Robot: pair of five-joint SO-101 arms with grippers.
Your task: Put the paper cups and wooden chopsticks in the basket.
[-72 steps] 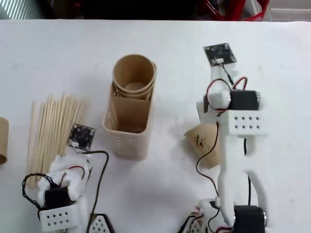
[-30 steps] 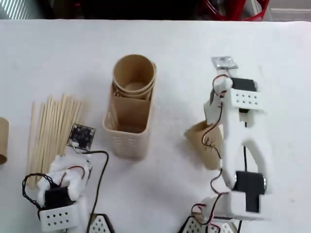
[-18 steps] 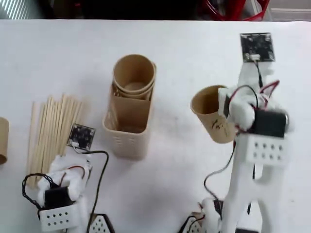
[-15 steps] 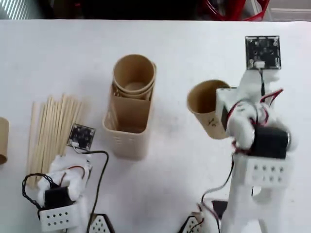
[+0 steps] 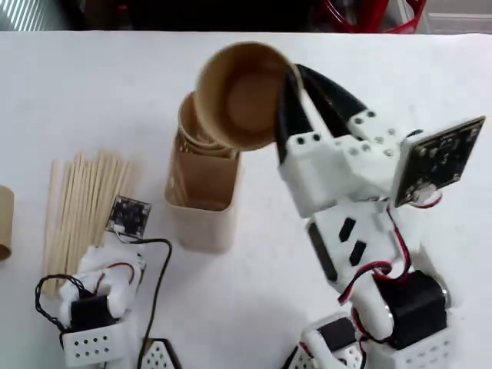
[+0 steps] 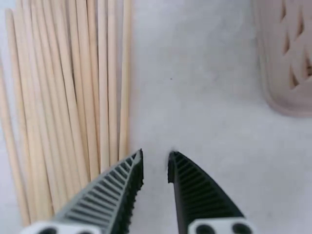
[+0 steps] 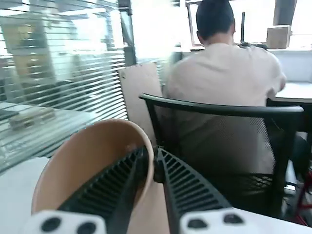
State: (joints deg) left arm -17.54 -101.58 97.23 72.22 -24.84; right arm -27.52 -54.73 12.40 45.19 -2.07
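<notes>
the right tool (image 5: pixel 290 86) is clamped on the wall of a brown paper cup (image 5: pixel 240 95), the rim pinched between its two black fingers (image 7: pixel 127 171). the cup hangs in the air over the far end of the beige plastic basket (image 5: pixel 201 221), above the brown cups nested inside it (image 5: pixel 184 129), with its mouth tilted up and to the side rather than level.

the left tool (image 6: pixel 155 158) sits low over the white counter (image 5: pixel 92 92) just beside the row of pale wooden chopsticks (image 5: pixel 81 201), its jaws a little apart with nothing between them. another brown cup (image 5: pixel 4 223) lies at the counter's left edge.

the step in hand looks like delivering this cup. the next move likely calls for turning it upright, lining it up with the stack, lowering it and letting go.
</notes>
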